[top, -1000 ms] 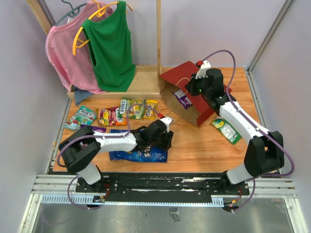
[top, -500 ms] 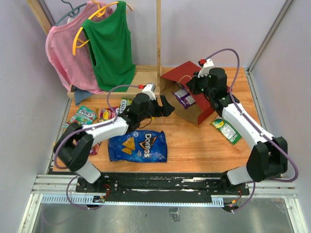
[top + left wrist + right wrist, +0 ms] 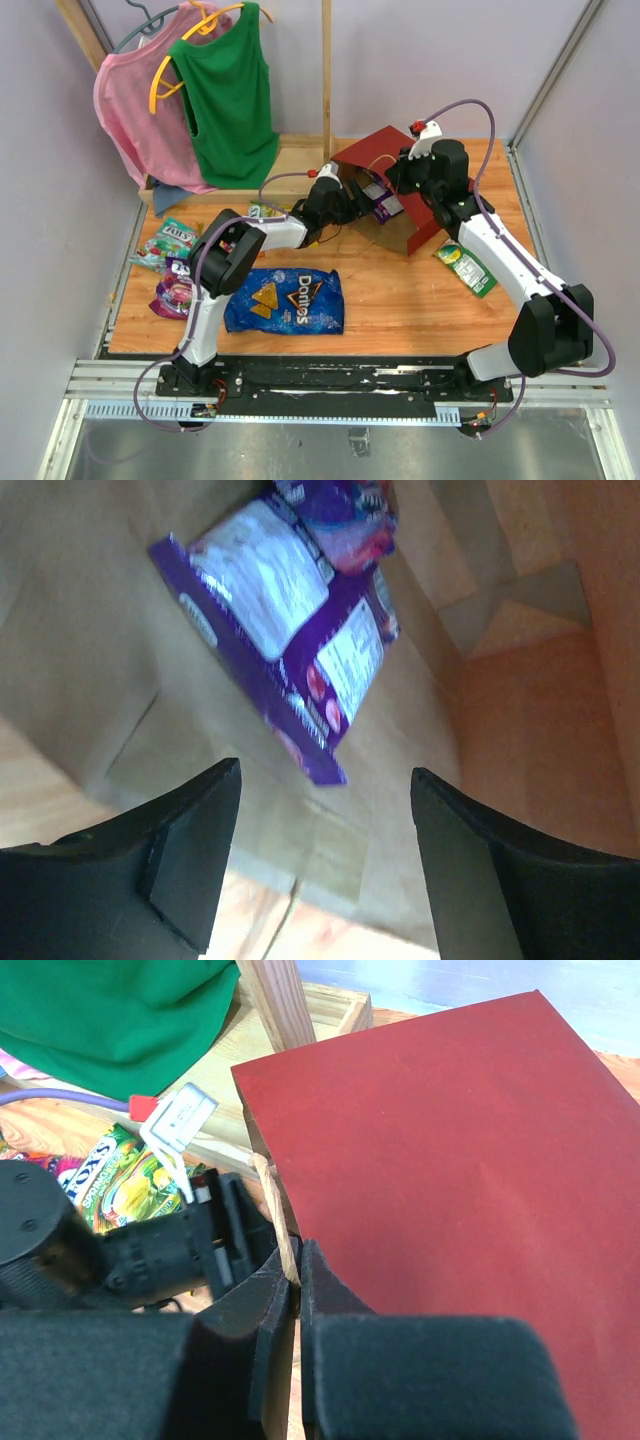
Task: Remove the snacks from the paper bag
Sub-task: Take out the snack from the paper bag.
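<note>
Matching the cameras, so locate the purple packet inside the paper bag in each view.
Top external: purple packet lies in the bag's mouth, upper centre.
Left wrist: upper centre, on the brown inside, beyond the open left hand.
Right wrist: not in view; only the bag's red outside shows.
Shared landmark: the paper bag.

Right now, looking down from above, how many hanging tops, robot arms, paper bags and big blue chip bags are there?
hanging tops: 2 (pink top, green top)
robot arms: 2 (left arm, right arm)
paper bag: 1
blue Doritos bag: 1
total: 6
</note>
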